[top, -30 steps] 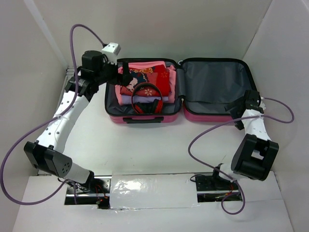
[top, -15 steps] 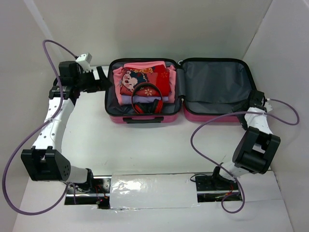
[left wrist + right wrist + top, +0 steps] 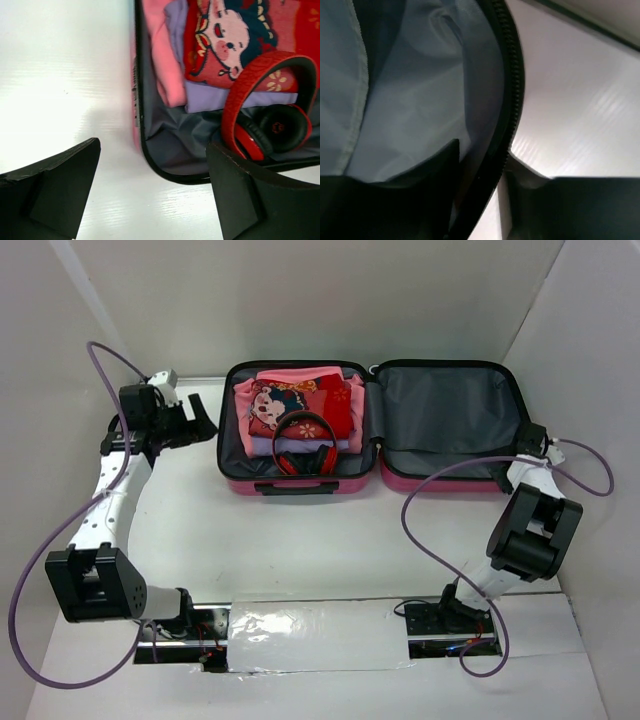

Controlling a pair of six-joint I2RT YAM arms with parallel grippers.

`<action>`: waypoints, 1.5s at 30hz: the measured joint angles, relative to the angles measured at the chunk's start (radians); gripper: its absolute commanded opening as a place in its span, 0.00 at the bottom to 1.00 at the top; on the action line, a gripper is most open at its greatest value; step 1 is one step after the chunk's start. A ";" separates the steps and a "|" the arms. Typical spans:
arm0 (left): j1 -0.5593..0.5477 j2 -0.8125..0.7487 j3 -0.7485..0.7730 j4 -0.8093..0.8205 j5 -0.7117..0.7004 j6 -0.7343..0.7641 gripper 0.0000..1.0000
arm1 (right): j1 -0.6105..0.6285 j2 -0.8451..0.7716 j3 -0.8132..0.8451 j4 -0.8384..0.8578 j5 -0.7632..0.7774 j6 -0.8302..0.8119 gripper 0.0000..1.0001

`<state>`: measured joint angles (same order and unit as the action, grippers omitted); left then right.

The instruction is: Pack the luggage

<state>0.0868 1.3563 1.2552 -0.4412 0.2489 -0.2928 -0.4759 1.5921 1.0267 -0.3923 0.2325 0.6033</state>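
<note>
The luggage (image 3: 300, 487) lies open on the table, pink shell and grey lining. Its left half holds folded clothes (image 3: 300, 400) with red headphones (image 3: 303, 445) on top. Its right half, the lid (image 3: 445, 405), holds nothing. My left gripper (image 3: 205, 423) hovers open just left of the case; the left wrist view shows the case's black rim (image 3: 150, 155) and the headphones (image 3: 260, 95) beyond the spread jaws of the left gripper (image 3: 152, 190). My right gripper (image 3: 527, 438) is at the lid's right edge, and its jaws (image 3: 480, 170) are shut on the zipper rim (image 3: 512, 75), one finger inside, one outside.
White walls close in on the left, back and right, and the right wall stands close to the right arm (image 3: 530, 530). Purple cables (image 3: 440, 490) loop from both arms over the table. White tabletop (image 3: 300, 540) lies between the case and the arm bases.
The left arm drew back leftwards out of the case, gripper still open. The right gripper shifted to the lid's right edge and closed around its rim.
</note>
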 measured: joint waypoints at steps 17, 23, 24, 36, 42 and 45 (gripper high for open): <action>0.020 0.100 -0.099 0.018 -0.186 -0.032 0.99 | 0.218 -0.113 0.089 -0.045 0.361 0.025 0.00; 0.048 0.185 -0.099 0.021 -0.209 -0.056 0.97 | 0.407 -0.303 0.103 -0.018 0.586 -0.103 0.00; 0.052 0.198 -0.098 0.023 -0.212 -0.056 0.97 | 0.437 -0.328 0.105 -0.008 0.612 -0.129 0.00; 0.064 0.273 -0.092 0.038 -0.259 -0.080 0.95 | 0.730 -0.422 0.214 0.100 0.690 -0.429 0.00; 0.069 0.304 -0.092 0.060 -0.248 -0.078 0.88 | 0.937 -0.438 0.269 0.178 0.668 -0.510 0.00; 0.076 0.312 -0.092 0.075 -0.204 -0.068 0.86 | 1.030 -0.454 0.278 0.216 0.597 -0.558 0.00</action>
<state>0.1627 1.6688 1.1633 -0.3660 0.0452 -0.3607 0.5545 1.1385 1.3052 -0.1768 0.8299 0.0452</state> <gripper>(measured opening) 0.877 0.412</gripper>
